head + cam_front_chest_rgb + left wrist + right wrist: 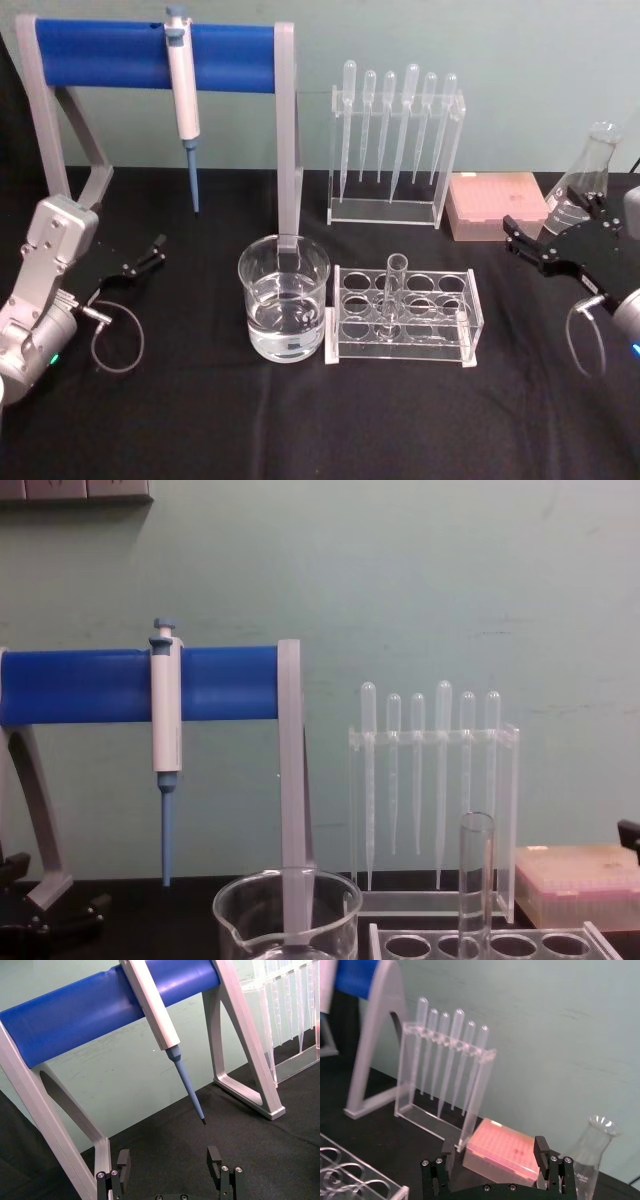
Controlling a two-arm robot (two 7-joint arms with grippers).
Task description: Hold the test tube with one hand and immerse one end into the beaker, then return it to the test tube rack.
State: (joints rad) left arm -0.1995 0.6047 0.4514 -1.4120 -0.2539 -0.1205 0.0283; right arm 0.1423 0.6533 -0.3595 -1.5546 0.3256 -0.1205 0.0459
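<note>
The test tube point(394, 292) stands upright in the middle of the clear rack point(470, 318); the chest view shows the test tube point(476, 880) rising above the rack. Just left of the rack is the beaker point(284, 310), part full of clear liquid, with its rim low in the chest view point(288, 888). My left gripper point(152, 252) hangs open at the table's left, well away from the beaker; its wrist view shows the left gripper point(169, 1162) with nothing between its fingers. My right gripper point(513, 238) is open at the right, apart from the rack, and the right gripper point(495, 1149) holds nothing.
A grey stand with a blue bar point(150, 55) carries a hanging pipettor point(183, 100) at the back left. A clear holder of plastic pipettes point(395, 150) stands behind the rack. A pink tip box point(495, 205) and a glass flask point(590, 170) sit at the back right.
</note>
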